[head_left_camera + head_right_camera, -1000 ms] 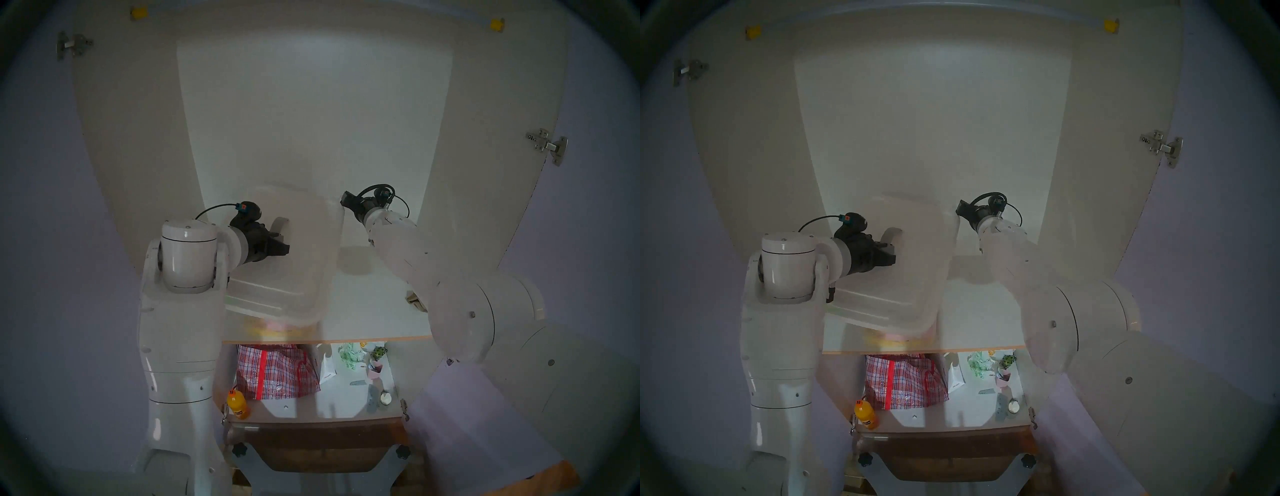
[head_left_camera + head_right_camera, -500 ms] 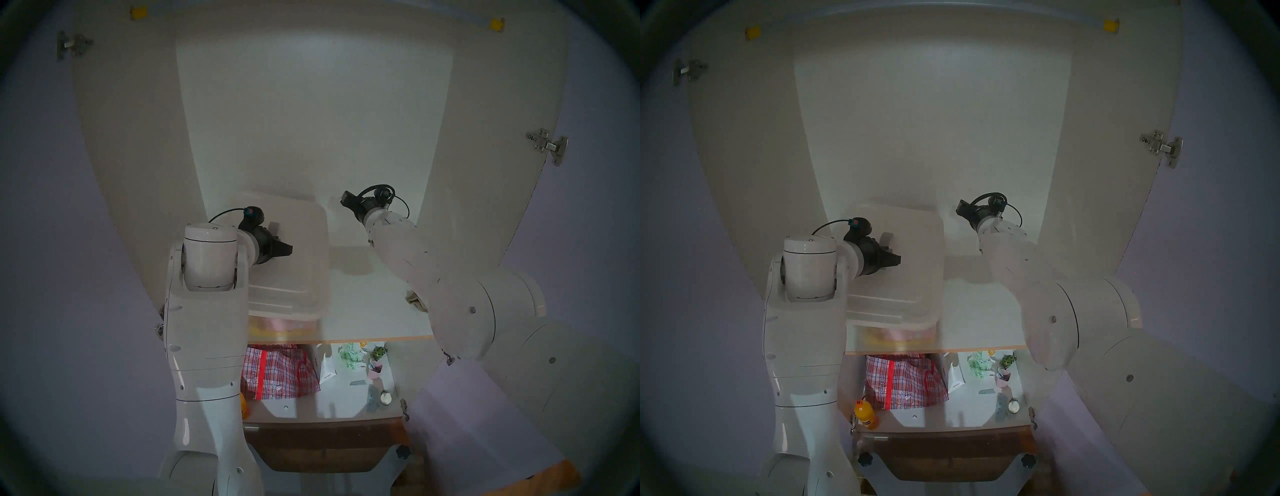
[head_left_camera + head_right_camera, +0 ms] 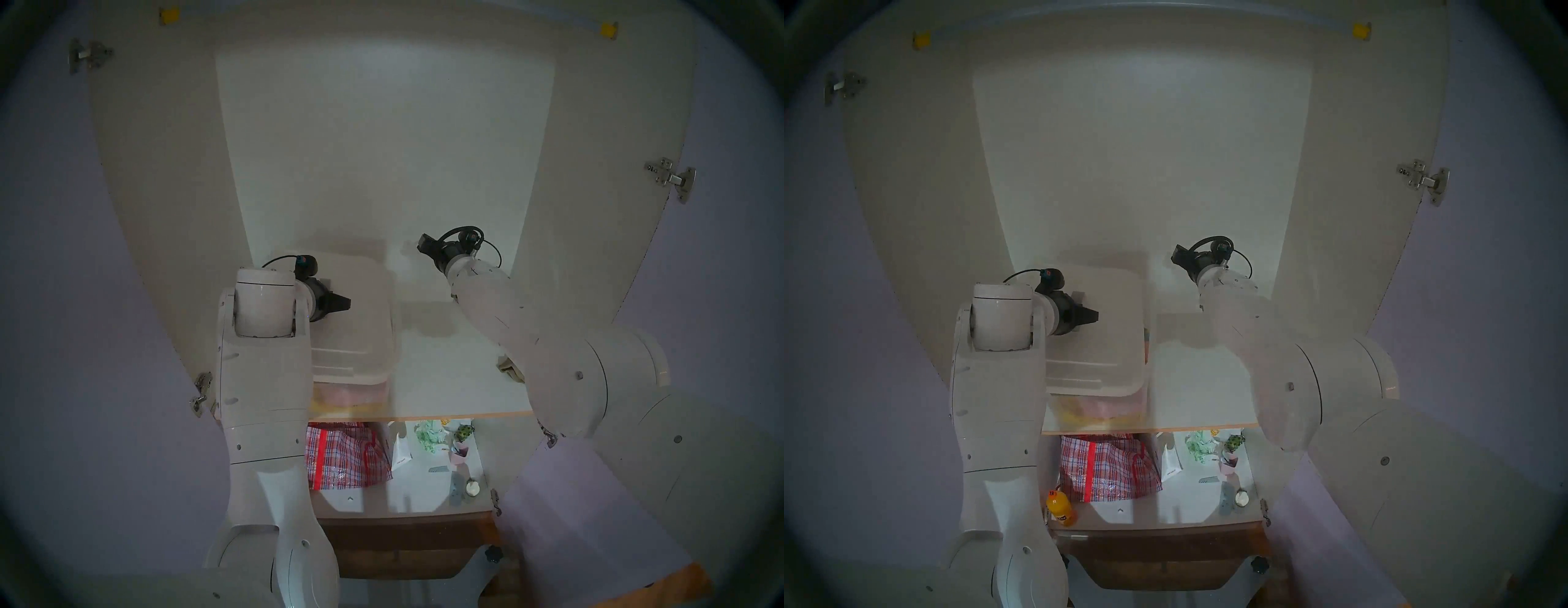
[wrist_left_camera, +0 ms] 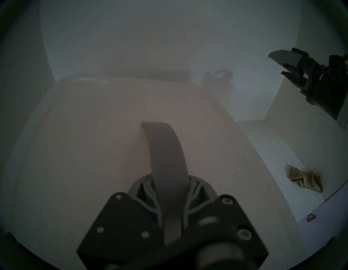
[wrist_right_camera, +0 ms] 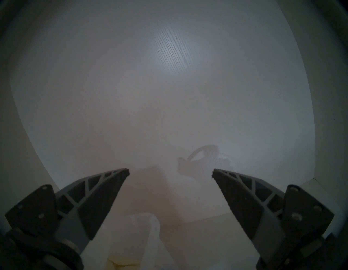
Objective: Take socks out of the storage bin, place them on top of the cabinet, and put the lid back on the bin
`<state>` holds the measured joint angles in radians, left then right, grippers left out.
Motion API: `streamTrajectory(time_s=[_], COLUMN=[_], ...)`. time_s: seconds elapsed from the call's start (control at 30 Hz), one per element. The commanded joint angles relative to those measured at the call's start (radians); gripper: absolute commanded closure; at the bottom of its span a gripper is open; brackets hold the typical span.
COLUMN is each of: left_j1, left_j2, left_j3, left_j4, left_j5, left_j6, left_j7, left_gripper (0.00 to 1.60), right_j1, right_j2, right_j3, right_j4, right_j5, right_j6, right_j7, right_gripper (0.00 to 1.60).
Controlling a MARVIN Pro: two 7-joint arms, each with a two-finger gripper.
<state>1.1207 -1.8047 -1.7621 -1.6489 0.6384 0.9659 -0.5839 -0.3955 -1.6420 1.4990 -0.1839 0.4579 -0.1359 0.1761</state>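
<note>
Nearest the robot, below the shelf board's pale wood edge, a red-checked bag [image 3: 345, 456] sits on the lower shelf beside an orange bottle [image 3: 1060, 507].

On the shelf board [image 3: 454, 382] of the cabinet [image 3: 169, 191], at its front left, stands the storage bin [image 3: 352, 392], pink and yellow cloth showing through its clear front wall. The white lid [image 3: 365, 322] is over the bin's top, not yet fully seated; whether it touches the rim at all cannot be told. The left gripper [image 3: 341, 303] is over the lid's centre, its jaws closed on the lid's grey strip handle [image 4: 165, 150], which arches up out of the lid and runs between them in the left wrist view.

To the right on the same board, well apart from the bin, the socks [image 4: 303, 179] lie as a crumpled khaki bundle near the right wall, partly hidden behind the right arm in the head view.

Further back, the right gripper [image 3: 424, 245] hovers beyond the bin's far right corner, facing the back wall, jaws spread wide and holding nothing.
</note>
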Motion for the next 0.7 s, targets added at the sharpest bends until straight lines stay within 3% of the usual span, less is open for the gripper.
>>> streamTrajectory(time_s=[0.0,0.27,0.47,0.67], left_j1=[-0.078,-0.159,-0.21,-0.234], left_j2=[-0.047,-0.118,-0.186,-0.202], left_j3=[-0.014,-0.074,-0.16,-0.225], left_j4=[0.014,0.089,0.145,0.188], left_j5=[0.023,0.055,0.096,0.142], left_j6=[-0.006,-0.006,-0.006,-0.006], left_j7=[-0.01,0.016,0.038,0.024], left_gripper=[1.6,1.6,1.6,1.6], right_j1=[0.038,0.04,0.042,0.046], right_j2=[-0.003,-0.003,-0.003,-0.003], right_j3=[-0.001,0.0,0.0,0.0], right_j4=[-0.018,-0.015,-0.01,-0.003], right_j5=[-0.001,-0.001,-0.001,-0.001], right_j6=[-0.022,-0.023,-0.027,-0.032], right_j7=[0.008,0.009,0.01,0.012], right_gripper=[0.0,0.0,0.0,0.0])
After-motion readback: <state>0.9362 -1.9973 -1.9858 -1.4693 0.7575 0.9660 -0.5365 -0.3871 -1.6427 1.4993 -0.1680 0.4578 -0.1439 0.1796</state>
